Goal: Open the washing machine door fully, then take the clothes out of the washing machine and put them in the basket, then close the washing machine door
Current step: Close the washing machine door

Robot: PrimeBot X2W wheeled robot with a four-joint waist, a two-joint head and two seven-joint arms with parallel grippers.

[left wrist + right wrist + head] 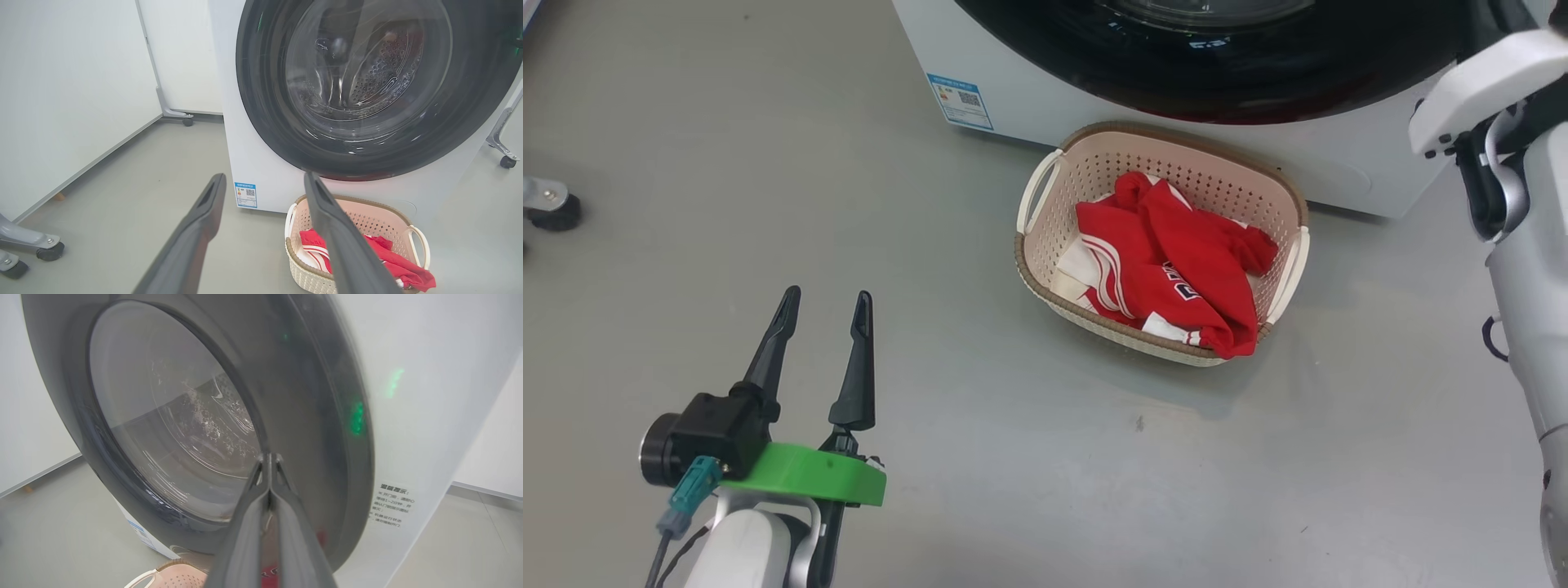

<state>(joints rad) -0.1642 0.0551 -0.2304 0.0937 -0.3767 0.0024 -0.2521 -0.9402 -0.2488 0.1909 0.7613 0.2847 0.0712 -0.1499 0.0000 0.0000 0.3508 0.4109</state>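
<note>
The washing machine (1013,90) stands at the top of the head view, and the washing machine door (1217,73) lies flat against its front. In front of it the basket (1217,175) holds the clothes (1176,261), red with white stripes. My left gripper (827,294) hangs open and empty over the floor, left of the basket. Its wrist view shows the door (265,102), basket (367,218) and clothes (392,261) beyond the open gripper (264,177). My right gripper (268,456) is shut with its tips right at the door's black ring (310,416); I cannot tell whether they touch it.
My pale right forearm (1527,245) rises along the right edge, beside the machine. A caster foot (547,208) sits at the far left. White panels (81,81) on wheeled stands flank the machine, with another caster (506,161) to its right. Grey floor lies around the basket.
</note>
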